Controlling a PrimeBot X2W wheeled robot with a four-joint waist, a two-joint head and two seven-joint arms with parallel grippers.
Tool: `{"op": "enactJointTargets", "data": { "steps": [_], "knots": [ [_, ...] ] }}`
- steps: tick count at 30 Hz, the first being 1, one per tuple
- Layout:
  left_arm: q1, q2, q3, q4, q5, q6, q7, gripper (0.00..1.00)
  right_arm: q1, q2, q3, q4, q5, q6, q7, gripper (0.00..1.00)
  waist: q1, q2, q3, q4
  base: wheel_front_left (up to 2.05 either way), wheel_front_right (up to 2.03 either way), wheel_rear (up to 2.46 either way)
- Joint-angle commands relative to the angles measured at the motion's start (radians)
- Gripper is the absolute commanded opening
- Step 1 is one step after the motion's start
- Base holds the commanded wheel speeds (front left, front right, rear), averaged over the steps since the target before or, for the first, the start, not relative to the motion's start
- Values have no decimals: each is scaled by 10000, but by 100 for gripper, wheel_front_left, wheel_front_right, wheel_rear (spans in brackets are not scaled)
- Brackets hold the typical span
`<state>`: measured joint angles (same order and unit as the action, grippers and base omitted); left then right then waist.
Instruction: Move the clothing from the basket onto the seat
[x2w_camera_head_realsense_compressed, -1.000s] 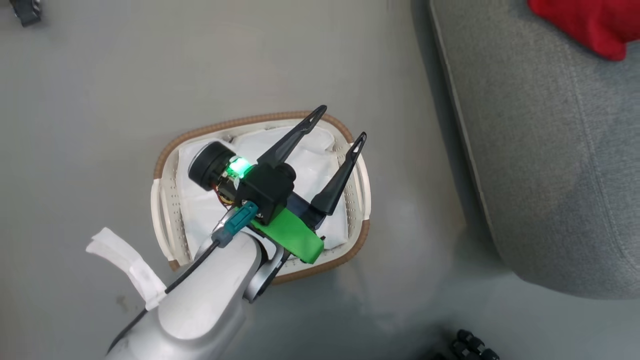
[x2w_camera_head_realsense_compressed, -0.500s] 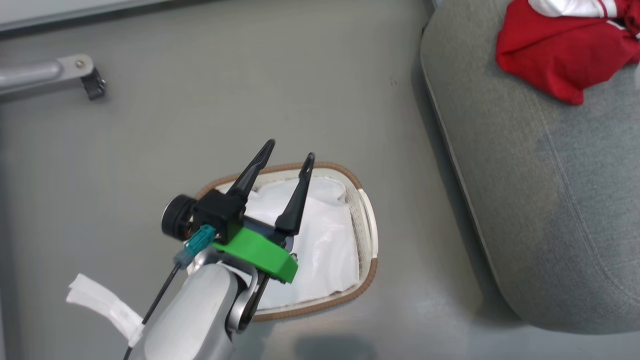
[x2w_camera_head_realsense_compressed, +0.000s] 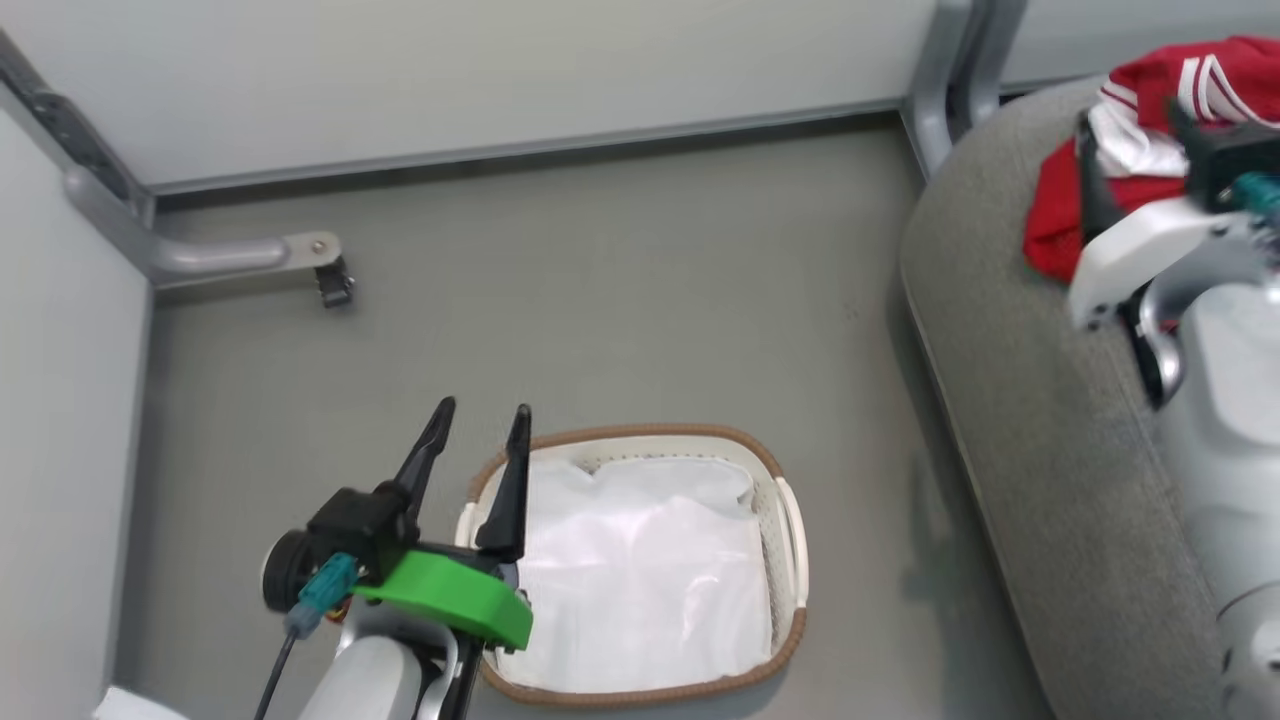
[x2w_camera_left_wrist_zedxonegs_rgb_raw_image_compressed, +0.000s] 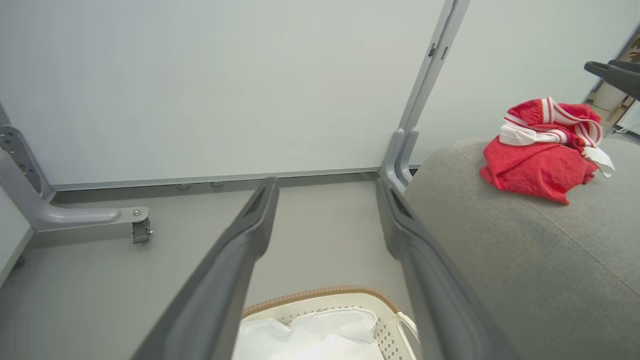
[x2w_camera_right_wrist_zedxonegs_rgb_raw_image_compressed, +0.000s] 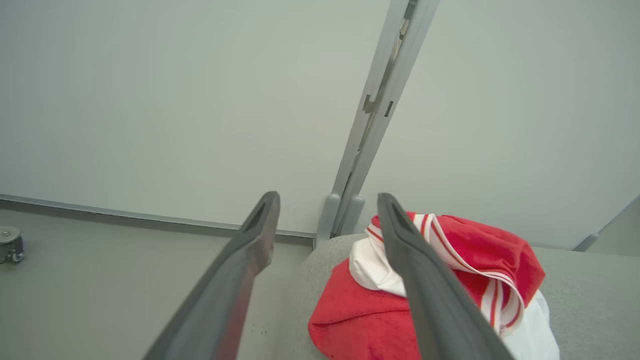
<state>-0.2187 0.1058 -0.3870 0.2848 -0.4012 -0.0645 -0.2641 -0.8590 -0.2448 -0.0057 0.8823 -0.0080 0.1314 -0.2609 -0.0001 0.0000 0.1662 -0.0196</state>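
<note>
The red clothing (x2w_camera_head_realsense_compressed: 1055, 215) with white stripes lies bunched on the far end of the grey seat (x2w_camera_head_realsense_compressed: 1050, 480). My right gripper (x2w_camera_right_wrist_zedxonegs_rgb_raw_image_compressed: 327, 200) hangs open just above it with nothing between its fingers; one dark finger (x2w_camera_head_realsense_compressed: 1090, 185) crosses the garment in the head view. On the floor stands the basket (x2w_camera_head_realsense_compressed: 790, 520), holding a white liner (x2w_camera_head_realsense_compressed: 640, 590) and no red fabric. My left gripper (x2w_camera_head_realsense_compressed: 482, 412) is open and empty at the basket's left rim. The left wrist view takes in the basket (x2w_camera_left_wrist_zedxonegs_rgb_raw_image_compressed: 320, 292), the clothing (x2w_camera_left_wrist_zedxonegs_rgb_raw_image_compressed: 542, 155) and the seat (x2w_camera_left_wrist_zedxonegs_rgb_raw_image_compressed: 500, 250).
Grey floor lies between basket and seat. A metal frame leg with a caster (x2w_camera_head_realsense_compressed: 335, 285) reaches in from the left wall. A grey post (x2w_camera_head_realsense_compressed: 950, 90) stands at the seat's far corner. Pale wall panels close off the back and left.
The head camera has tilted up, bringing in the wall and my right arm over the clothing. Relative to the basket, my left gripper went from over its middle to its left rim.
</note>
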Motion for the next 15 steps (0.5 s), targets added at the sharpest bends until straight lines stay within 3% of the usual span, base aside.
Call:
{"op": "enactJointTargets", "data": {
  "steps": [1,6,15],
  "knots": [
    [306,-79,172,-126,136,24,-3,100,468,177,82,-250,202,-15,-37,100,1,0,-707,622,0,0,0],
    [1016,-195,956,-459,188,129,-2,100,1911,752,239,-1726,582,-15,-49,100,1,0,-992,774,0,0,0],
    [1852,-388,1812,-702,214,7,-2,100,4611,1710,-436,-4075,415,-15,-51,100,1,0,-1247,887,0,0,0]
  ]
}}
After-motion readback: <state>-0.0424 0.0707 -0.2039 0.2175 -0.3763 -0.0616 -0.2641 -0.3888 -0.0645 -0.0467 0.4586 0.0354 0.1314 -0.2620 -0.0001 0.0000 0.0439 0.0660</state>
